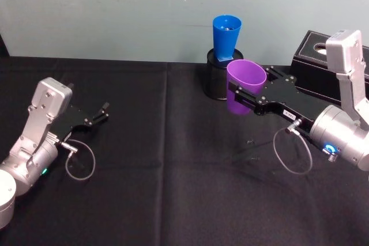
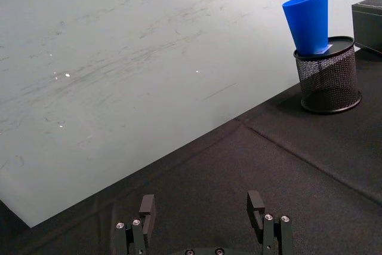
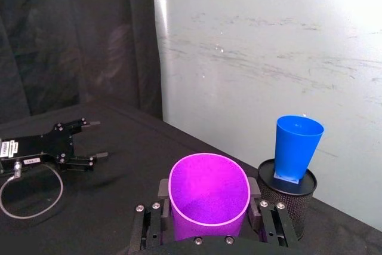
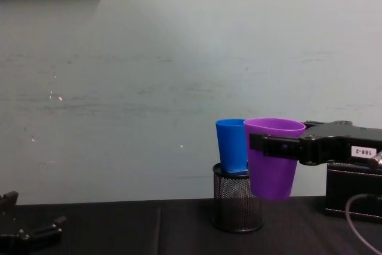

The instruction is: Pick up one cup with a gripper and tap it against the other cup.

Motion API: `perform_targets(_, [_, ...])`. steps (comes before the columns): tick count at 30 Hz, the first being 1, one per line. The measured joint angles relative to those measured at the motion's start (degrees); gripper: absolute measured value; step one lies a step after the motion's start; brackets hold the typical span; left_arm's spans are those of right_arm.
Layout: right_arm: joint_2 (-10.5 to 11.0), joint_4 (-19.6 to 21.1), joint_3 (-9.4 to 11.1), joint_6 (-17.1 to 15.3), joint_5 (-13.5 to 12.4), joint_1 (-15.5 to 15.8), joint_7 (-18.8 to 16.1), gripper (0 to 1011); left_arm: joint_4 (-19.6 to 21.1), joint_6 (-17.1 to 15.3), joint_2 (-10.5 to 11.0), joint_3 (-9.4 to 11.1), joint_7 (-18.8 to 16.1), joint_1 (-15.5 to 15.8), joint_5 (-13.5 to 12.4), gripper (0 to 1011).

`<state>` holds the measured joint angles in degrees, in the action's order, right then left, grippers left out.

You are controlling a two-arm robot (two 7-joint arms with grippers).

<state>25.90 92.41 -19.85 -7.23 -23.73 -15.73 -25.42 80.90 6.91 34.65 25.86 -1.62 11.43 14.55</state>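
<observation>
Two cups are close near twelve o'clock on the table (image 1: 173,171): the right hand (image 1: 253,87) is clamped on the purple cup (image 1: 247,74), held aloft at five o'clock of the blue cup (image 1: 226,37) standing on the mesh holder (image 1: 216,84). The left hand (image 1: 104,113), fingers apart, lies at nine o'clock.

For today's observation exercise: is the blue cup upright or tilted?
Upright: the blue cup stands rim-up with its base on the black mesh holder.
</observation>
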Motion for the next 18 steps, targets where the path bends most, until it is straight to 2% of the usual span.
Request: perform_targets(18, [0.00,0.00,0.00,0.00,0.00,0.00,-0.01,733,0.00,0.00,0.00,0.00,0.00,0.00,0.00,1004])
